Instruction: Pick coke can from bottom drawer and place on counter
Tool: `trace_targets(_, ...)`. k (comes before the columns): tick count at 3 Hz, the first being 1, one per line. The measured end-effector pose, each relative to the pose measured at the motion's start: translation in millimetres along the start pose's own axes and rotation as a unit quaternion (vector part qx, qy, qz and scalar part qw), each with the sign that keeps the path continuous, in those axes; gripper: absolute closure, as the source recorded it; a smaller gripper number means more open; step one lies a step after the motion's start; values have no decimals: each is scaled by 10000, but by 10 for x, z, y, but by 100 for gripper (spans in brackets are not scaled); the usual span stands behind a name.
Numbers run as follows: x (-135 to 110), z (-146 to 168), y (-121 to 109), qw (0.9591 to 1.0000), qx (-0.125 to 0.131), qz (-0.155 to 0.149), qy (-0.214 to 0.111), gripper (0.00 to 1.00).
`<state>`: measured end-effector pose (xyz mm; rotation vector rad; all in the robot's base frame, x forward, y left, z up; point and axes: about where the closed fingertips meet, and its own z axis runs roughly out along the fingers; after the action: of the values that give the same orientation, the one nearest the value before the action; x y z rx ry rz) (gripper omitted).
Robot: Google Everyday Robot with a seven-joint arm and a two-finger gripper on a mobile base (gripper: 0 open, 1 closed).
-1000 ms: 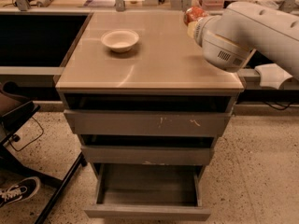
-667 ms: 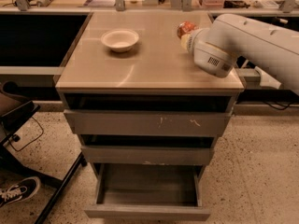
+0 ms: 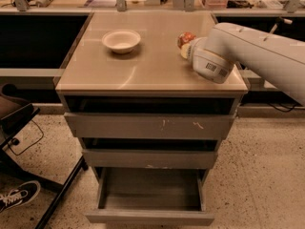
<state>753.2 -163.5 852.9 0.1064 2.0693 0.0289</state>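
"Beige counter point(image 3: 152, 70), glossy and broad, filling the middle of the frame. What could have gone wrong over it?"

"Mostly the release. That top looked slick, so a can let go tilted or from too high could have tipped and rolled off toward the right edge, which lay close by."

"And the arm point(image 3: 257, 46)?"

"It reached in from the right of the frame, a thick white forearm sloping up to the left, with its wrist low over the counter's right side. A careless sweep left might have carried it toward the white bowl point(image 3: 121, 40), though the bowl sat well apart at upper left."

"The bottom drawer point(image 3: 150, 194)?"

"Pulled open at the bottom of the frame, with nothing visible inside it. An arm dropping down past the counter could have clipped its front."

"The gripper point(image 3: 184, 46)?"

"It was tucked beyond the wrist, pointing away toward the upper middle of the frame. I couldn't tell whether it was clamped or released, because the wrist hid it."

"So where was the coke can point(image 3: 186, 36)?"

"Red and small, right at the gripper's tip, above or on the counter's back right. I judged it about to be placed."
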Motion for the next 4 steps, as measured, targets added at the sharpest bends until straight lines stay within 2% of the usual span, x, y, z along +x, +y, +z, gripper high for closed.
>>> trace_targets(3, -1, -1, 1, 10000, 0, 0, -1, 12)
trace_targets(4, -1, -1, 1, 10000, 0, 0, -1, 0)
